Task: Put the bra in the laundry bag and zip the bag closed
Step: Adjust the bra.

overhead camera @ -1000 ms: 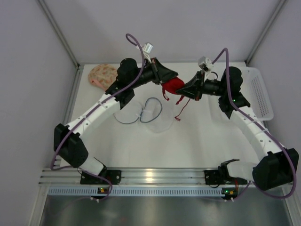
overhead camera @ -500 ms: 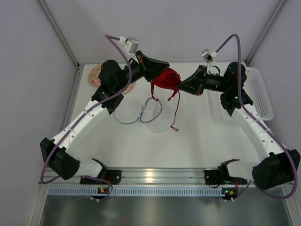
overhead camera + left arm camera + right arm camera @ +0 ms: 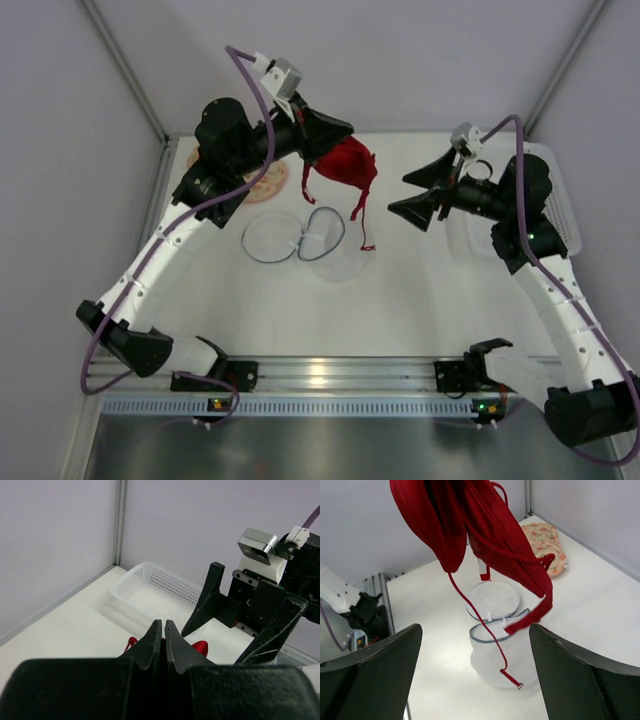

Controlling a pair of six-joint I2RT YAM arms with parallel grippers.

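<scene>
grey walls close off a white surface point(image 3: 420, 300) on three sides. from above we see the left hand point(image 3: 343, 133) raised over the far half of it, pinched tight on the top of the red bra point(image 3: 345, 165), which hangs free with its straps trailing down. the laundry bag point(image 3: 335, 258) sits on the surface just below, nearer the arm bases, its mouth open and its round lid flopped to the left. the right hand point(image 3: 408, 192) stands to the right of the bra, fingers spread wide, gripping nothing and apart from the fabric.

the left wrist view gives almost nothing of the bra. only two small bits of red peek out under the pressed-together fingers. what it does show is the right hand facing it and a white basket point(image 3: 150, 587) behind. the right wrist view fills that gap: both cups dangle large, cut off by the top edge, and one long strap drops in front of the bag's mouth. we cannot tell whether its end touches the mesh. a patterned cloth point(image 3: 545, 537) lies by the far wall, and from above the left arm covers part of it.
</scene>
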